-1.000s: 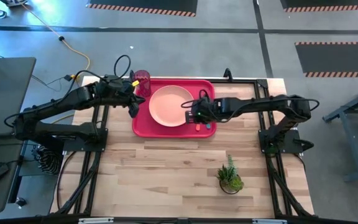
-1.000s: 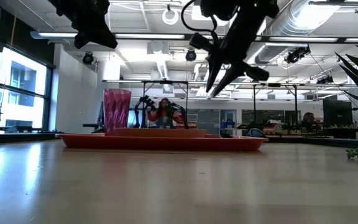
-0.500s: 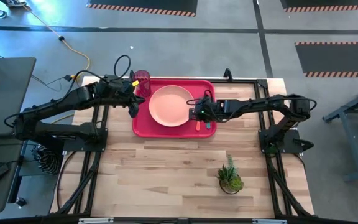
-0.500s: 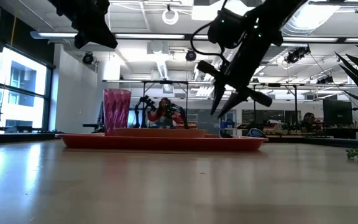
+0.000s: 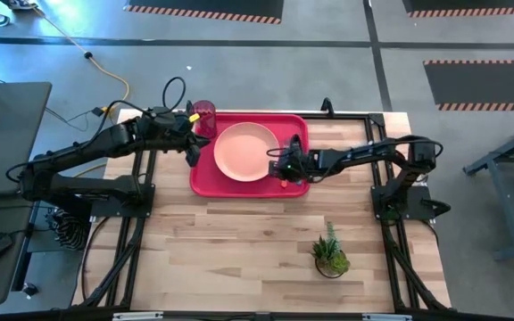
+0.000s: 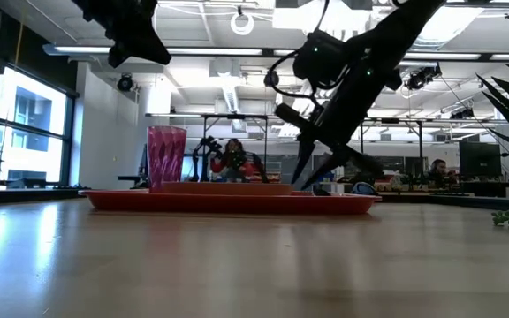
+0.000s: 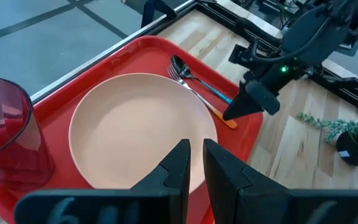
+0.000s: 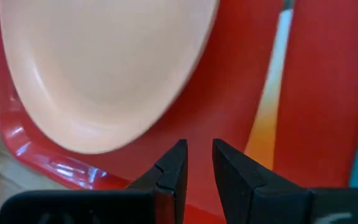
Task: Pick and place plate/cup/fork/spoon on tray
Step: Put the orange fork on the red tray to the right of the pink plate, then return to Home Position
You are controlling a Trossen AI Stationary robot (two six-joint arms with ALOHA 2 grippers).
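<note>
The red tray (image 5: pixel 205 183) lies on the table's far half. The salmon-pink plate (image 5: pixel 239 152) rests flat in its middle. The pink cup (image 5: pixel 203 114) stands upright in its far left corner. The fork (image 7: pixel 207 102) and the teal-handled spoon (image 7: pixel 216 92) lie side by side on the tray floor, right of the plate. My right gripper (image 5: pixel 279 165) is part open and slants down low over the tray floor, between the plate's rim and the fork's orange handle (image 8: pixel 266 112). My left gripper (image 5: pixel 190 153) is shut and empty, high over the tray's left edge.
A small potted plant (image 5: pixel 330 254) stands on the table's near right. The wooden table top (image 5: pixel 239 259) is bare across its near half. Black frame rails run along the table's left and right sides. A person sits far off in the room behind.
My right gripper has gone down toward the tray floor beside the fork's handle, its arm tipping lower. The plate, cup, fork and spoon lie as before.
</note>
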